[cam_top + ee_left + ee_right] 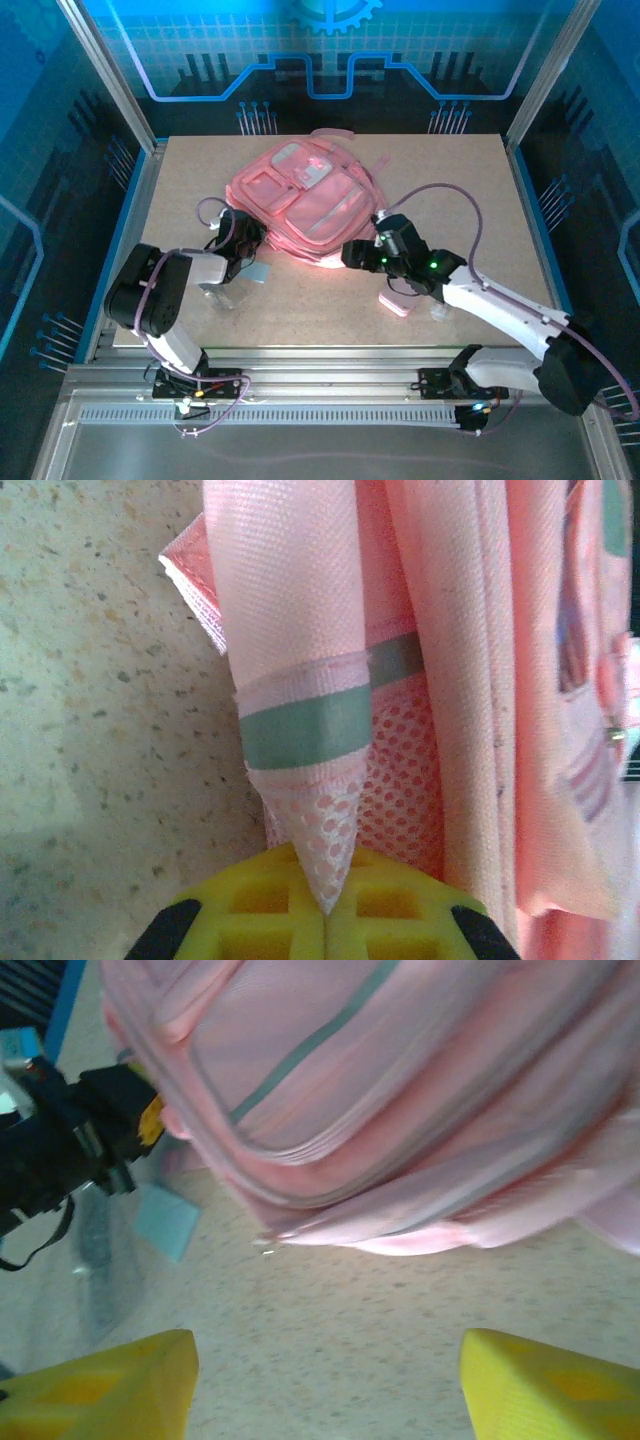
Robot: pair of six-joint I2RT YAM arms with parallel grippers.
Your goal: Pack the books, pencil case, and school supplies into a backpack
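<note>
**Left tool pinched on the backpack's corner, right tool standing wide**

The large pink fabric backpack (305, 200) lies flat in the middle of the speckled beige surface (480, 200), with its paler front pockets facing up. From above you can see its long axis running roughly far to near, with a pink strap loop (335, 133) at the far end.

Your left tool (243, 243) sits at the bag's near-left edge. The top camera does not show you the grip, but the left wrist camera does. There the yellow pads (270, 910) are pressed together on a pointed fold of pink mesh and fabric, crossed by a grey-green band (305, 725) (a corner of the backpack itself).

Your right tool (352, 256) is at the bag's near-right edge. Its own camera shows the yellow fingers (100, 1390) wide apart, with bare surface between them and nothing held. The backpack lies just ahead of them, not touching.

That same view also shows a small light-blue flat square (167, 1220) on the surface, close beside the left tool. From above, a flat pale-pink pouch (397, 304) lies next to the right arm, on the near side of the backpack and apart from it.
</note>
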